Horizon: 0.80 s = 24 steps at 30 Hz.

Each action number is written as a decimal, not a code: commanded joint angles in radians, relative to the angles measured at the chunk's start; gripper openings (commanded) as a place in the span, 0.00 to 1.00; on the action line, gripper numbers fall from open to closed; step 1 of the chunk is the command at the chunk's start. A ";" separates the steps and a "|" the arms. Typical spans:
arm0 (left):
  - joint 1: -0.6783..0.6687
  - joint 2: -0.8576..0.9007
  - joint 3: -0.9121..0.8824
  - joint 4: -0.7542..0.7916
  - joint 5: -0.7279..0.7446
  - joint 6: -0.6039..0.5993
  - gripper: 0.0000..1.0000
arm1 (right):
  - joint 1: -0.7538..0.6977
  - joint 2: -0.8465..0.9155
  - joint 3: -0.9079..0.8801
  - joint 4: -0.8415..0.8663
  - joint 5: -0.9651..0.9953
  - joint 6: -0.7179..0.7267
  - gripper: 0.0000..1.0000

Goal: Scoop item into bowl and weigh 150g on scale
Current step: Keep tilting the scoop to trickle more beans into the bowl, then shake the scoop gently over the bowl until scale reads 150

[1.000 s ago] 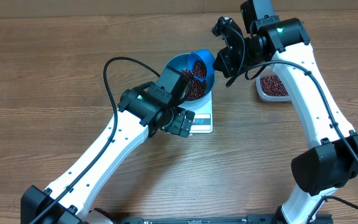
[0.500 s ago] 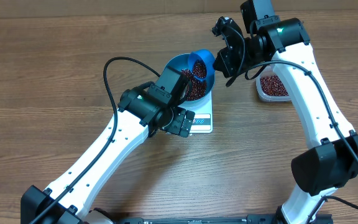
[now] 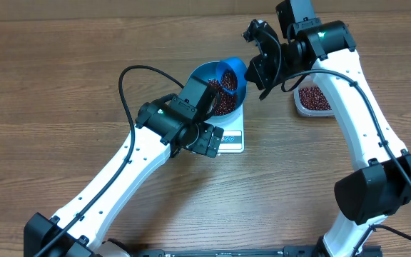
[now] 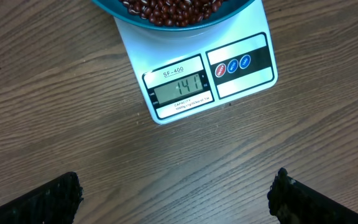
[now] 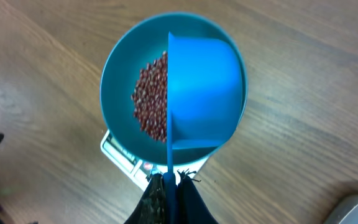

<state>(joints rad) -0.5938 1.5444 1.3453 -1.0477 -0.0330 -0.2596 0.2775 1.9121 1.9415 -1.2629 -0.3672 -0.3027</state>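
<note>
Tabletop point(image 3: 48, 86): beans point(image 3: 225, 102) in bowl point(image 3: 197, 76) on scale point(image 4: 185, 93); right fingers point(image 5: 158, 200) clamp scoop point(image 5: 204, 87), left fingers point(image 4: 48, 202) apart.

tabletop point(image 3: 63, 71): brown wood grain, matt. bowl point(image 5: 117, 74): smooth blue plastic, slight sheen. beans point(image 5: 151, 99): glossy red-brown. scale point(image 4: 197, 74): smooth white plastic, glossy face. scoop point(image 5: 204, 93): smooth matt blue plastic. tub point(image 3: 312, 100): clear plastic.

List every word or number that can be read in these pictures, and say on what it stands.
"SF-400": printed on the white scale, above its display.
"141": on the display.
Small print under the display and marks on the three round buttons: too small to read.
</note>
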 commanded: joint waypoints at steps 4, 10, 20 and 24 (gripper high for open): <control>0.004 -0.024 0.006 0.001 0.007 -0.002 1.00 | 0.017 -0.046 0.028 -0.027 0.016 -0.153 0.04; 0.004 -0.024 0.006 0.001 0.008 -0.003 1.00 | 0.017 -0.046 0.028 0.029 0.026 -0.091 0.04; 0.004 -0.024 0.006 0.001 0.008 -0.003 1.00 | 0.017 -0.046 0.028 0.027 0.026 -0.090 0.04; 0.004 -0.024 0.006 0.001 0.008 -0.002 1.00 | 0.017 -0.046 0.028 0.027 0.026 -0.090 0.04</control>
<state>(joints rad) -0.5938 1.5444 1.3453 -1.0477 -0.0330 -0.2596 0.2916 1.9121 1.9419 -1.2415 -0.3397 -0.3958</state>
